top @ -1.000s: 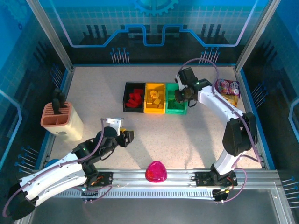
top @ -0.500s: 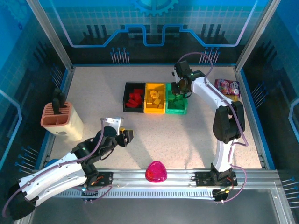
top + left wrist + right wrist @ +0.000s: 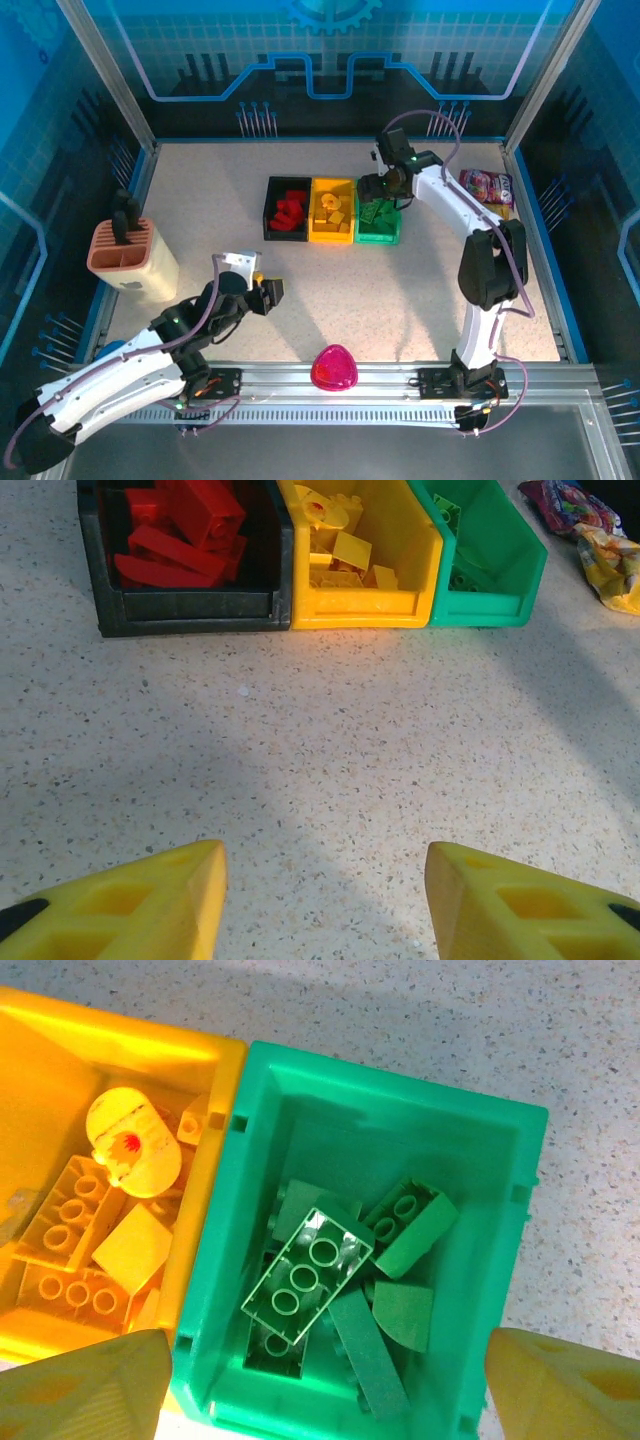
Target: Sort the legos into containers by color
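Three containers stand in a row: a black bin [image 3: 268, 208] with red legos [image 3: 291, 210], a yellow bin [image 3: 333, 181] with yellow legos [image 3: 332, 208], and a green bin [image 3: 378, 238]. My right gripper [image 3: 383, 192] hangs open directly above the green bin [image 3: 400, 1080]. Between its fingers [image 3: 325, 1370] lie several green legos [image 3: 305, 1275], the top one upside down. The yellow bin [image 3: 120, 1035] and its bricks [image 3: 70, 1205] sit to the left. My left gripper [image 3: 270, 290] is open and empty [image 3: 325, 880] over bare table. It faces the black [image 3: 190, 605], yellow [image 3: 360, 605] and green [image 3: 480, 608] bins.
A pink rounded triangular object [image 3: 334, 368] lies near the front rail. A tan slotted holder [image 3: 128, 258] with black tools stands at the left. Snack packets [image 3: 487, 188] lie right of the green bin, also seen from the left wrist [image 3: 600, 540].
My right gripper shifted a little back and left above the green bin, and its jaws opened wide. The left gripper's jaws spread a little; that arm stayed in place.
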Robot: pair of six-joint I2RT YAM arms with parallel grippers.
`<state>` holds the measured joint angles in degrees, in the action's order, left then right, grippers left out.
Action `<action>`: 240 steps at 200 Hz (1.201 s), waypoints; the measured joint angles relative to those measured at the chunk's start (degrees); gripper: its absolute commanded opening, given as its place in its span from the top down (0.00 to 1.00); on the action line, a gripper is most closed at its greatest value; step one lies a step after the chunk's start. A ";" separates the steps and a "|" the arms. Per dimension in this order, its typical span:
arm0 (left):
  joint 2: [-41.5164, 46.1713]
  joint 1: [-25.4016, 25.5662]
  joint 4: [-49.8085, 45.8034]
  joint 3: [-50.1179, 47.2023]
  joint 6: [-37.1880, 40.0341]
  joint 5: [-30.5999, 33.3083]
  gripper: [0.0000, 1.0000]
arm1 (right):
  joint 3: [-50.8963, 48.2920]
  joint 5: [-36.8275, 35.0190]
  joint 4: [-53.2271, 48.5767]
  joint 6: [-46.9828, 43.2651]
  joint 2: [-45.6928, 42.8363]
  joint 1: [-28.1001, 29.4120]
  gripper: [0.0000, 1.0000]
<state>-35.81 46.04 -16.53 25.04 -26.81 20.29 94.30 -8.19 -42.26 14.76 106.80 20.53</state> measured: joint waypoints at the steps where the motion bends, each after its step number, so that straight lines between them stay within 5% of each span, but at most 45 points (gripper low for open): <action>1: 0.02 0.00 0.00 0.00 0.02 0.07 0.41 | -0.11 0.00 0.02 0.02 -0.17 0.00 0.15; 151: 0.13 0.00 -1.20 5.51 7.87 12.55 0.01 | -32.41 -8.26 20.09 -5.46 -43.06 0.00 0.00; 240: -3.74 -0.02 7.21 4.68 22.69 33.14 0.01 | -66.69 -14.78 36.30 -10.34 -76.87 0.00 0.00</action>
<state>-39.55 46.02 -9.32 29.71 -4.12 53.43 27.62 -22.96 -5.96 4.43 29.93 20.53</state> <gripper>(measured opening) 0.991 0.996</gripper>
